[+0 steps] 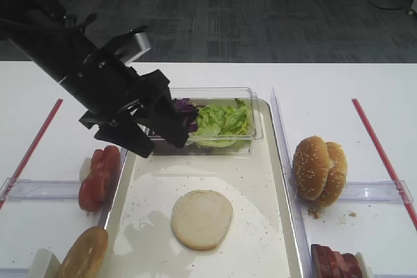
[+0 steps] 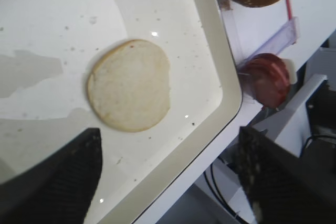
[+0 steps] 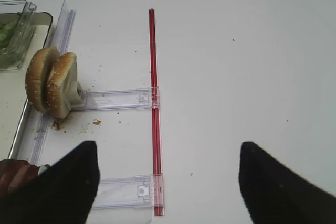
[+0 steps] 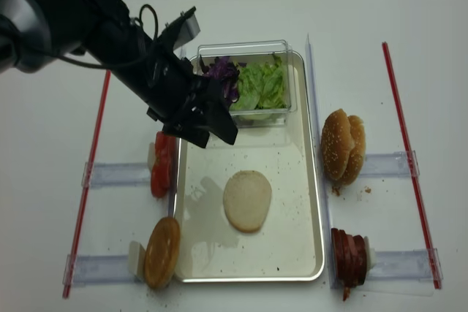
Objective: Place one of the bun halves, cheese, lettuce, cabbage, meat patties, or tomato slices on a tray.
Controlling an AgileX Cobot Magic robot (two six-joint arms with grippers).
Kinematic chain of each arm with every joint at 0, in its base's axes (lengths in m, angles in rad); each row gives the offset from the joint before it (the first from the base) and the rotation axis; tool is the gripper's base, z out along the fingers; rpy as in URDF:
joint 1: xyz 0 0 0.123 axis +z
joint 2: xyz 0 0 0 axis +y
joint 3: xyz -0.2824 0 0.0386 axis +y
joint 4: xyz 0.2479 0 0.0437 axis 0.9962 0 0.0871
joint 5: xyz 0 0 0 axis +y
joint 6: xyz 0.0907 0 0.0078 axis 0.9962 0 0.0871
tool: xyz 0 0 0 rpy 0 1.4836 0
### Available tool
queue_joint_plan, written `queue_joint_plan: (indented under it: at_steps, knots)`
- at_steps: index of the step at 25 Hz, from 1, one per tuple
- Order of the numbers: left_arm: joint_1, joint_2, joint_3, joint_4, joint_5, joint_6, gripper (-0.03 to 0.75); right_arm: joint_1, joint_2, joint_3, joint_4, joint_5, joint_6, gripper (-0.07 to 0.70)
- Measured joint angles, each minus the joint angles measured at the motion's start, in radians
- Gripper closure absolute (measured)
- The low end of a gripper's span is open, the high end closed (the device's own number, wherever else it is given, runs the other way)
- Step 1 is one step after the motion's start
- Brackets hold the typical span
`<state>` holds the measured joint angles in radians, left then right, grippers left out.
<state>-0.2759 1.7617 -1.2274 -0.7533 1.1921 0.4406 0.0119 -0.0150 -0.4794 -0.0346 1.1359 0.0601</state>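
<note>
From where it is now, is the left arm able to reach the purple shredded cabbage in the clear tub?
Probably yes. The open left end effector hangs beside the purple shredded cabbage in the clear plastic tub, whose top is open.

Tray (image 4: 314,202) at frame centre, food around it.
A bun half (image 4: 247,200) lies mid-tray; tub (image 4: 245,49) at its upper end; tomato slices (image 4: 161,165) left, meat patties (image 4: 349,257) lower right.

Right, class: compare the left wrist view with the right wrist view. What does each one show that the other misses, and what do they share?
Only the left wrist view shows the bun half, cut face up on the tray, between the open left gripper fingers. Only the right wrist view shows the edge of the clear tub and the open right gripper over bare table. Both show the red strip, the sesame buns and the meat patties.
</note>
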Motion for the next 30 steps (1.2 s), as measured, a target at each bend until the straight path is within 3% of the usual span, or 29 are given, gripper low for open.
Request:
queue_joint_plan:
  at_steps: [21, 30]
  knots:
    - [0.000, -0.141, -0.001, 0.698, 0.023, -0.387, 0.223, 0.000, 0.000, 0.000, 0.000, 0.000, 0.000, 0.061]
    - [0.000, -0.141, -0.001, 0.722, 0.024, -0.394, 0.223, 0.000, 0.000, 0.000, 0.000, 0.000, 0.000, 0.061]
